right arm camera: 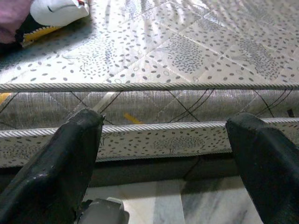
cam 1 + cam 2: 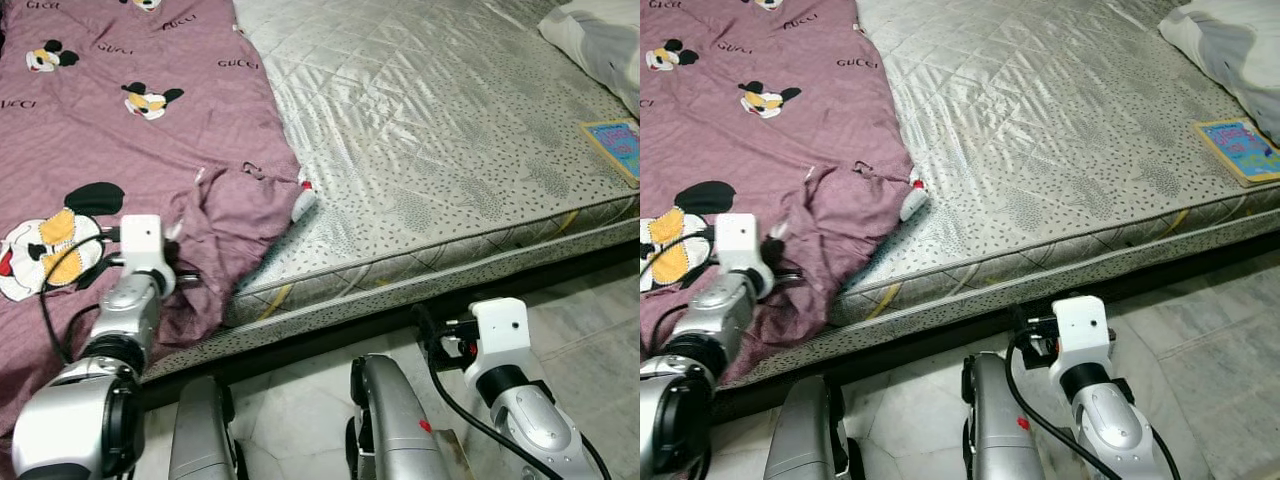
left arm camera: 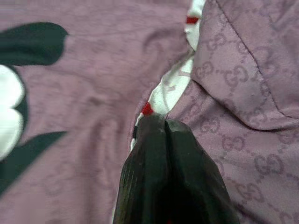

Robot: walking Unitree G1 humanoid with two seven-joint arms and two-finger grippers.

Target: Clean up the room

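- Your task item is the purple bedsheet [image 2: 130, 130], printed with cartoon mice and lettering. It covers the left part of the grey quilted mattress [image 2: 430, 150].
- Its long axis runs away from you, from the near mattress edge toward the far end of the bed. Its right border runs along that same line, down the middle of the mattress.
- Near you, the sheet's right corner is bunched into a rumpled fold [image 2: 235, 215] that hangs over the mattress edge. A white-and-red tip [image 2: 303, 203] of the fold pokes out to the right, lying on the bare mattress.
- Your left gripper [image 3: 164, 125] is down on the sheet at the near left of the bed, just beside the large mouse print [image 2: 50, 245]. In the left wrist view its two black fingers are pressed together, clenched on a white-and-red seam of the purple cloth.
- Your right gripper [image 1: 163, 135] sits low in front of the bed, facing the mattress side. Its fingers are spread wide apart, released, with nothing between them.
- Note a colourful book [image 2: 1240, 150] lying flat near the mattress's right edge, well apart from the sheet. A white pillow [image 2: 1230, 50] lies at the far right corner.
- The floor [image 2: 600, 310] below is pale marbled tile.
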